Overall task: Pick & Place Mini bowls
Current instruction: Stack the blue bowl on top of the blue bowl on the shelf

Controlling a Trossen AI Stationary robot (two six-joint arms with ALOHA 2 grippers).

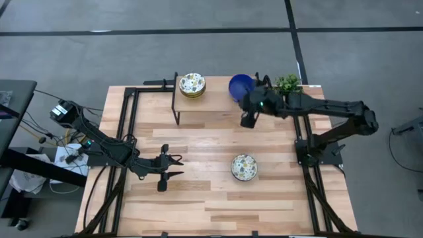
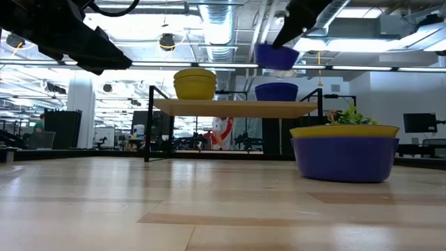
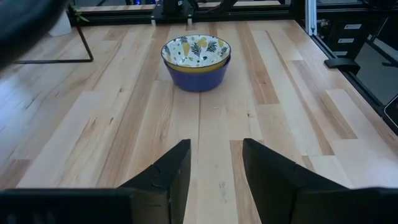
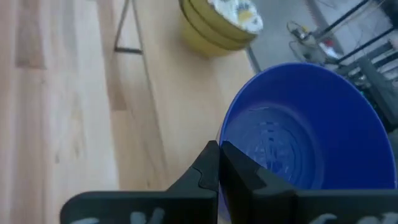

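A glossy blue mini bowl (image 1: 240, 86) hangs in my right gripper (image 1: 248, 96) above the right end of a small wooden shelf (image 1: 198, 109) at the table's far side. In the low view it (image 2: 277, 56) floats over a second blue bowl (image 2: 276, 91) that stands on the shelf. A stack of yellow bowls with floral insides (image 1: 192, 84) sits on the shelf's left end. Another floral bowl, nested in a blue one (image 1: 244, 167), stands on the table. My left gripper (image 1: 173, 166) is open, well above the table to that bowl's left (image 3: 196, 62). My right gripper pinches the blue bowl's rim (image 4: 222, 163) on the side nearest the wrist, with one finger (image 4: 242, 174) inside the bowl and the other (image 4: 204, 171) outside. The fingers slant down from above and from the table's right. The bowl is lifted clear of the shelf, with its opening upward.
A small green potted plant (image 1: 288, 83) stands just right of the held bowl, near the table's far right corner. Black frame rails (image 1: 129, 112) run along the table's left and right sides. Bare wood lies around the nested bowls between the shelf and the table's near edge.
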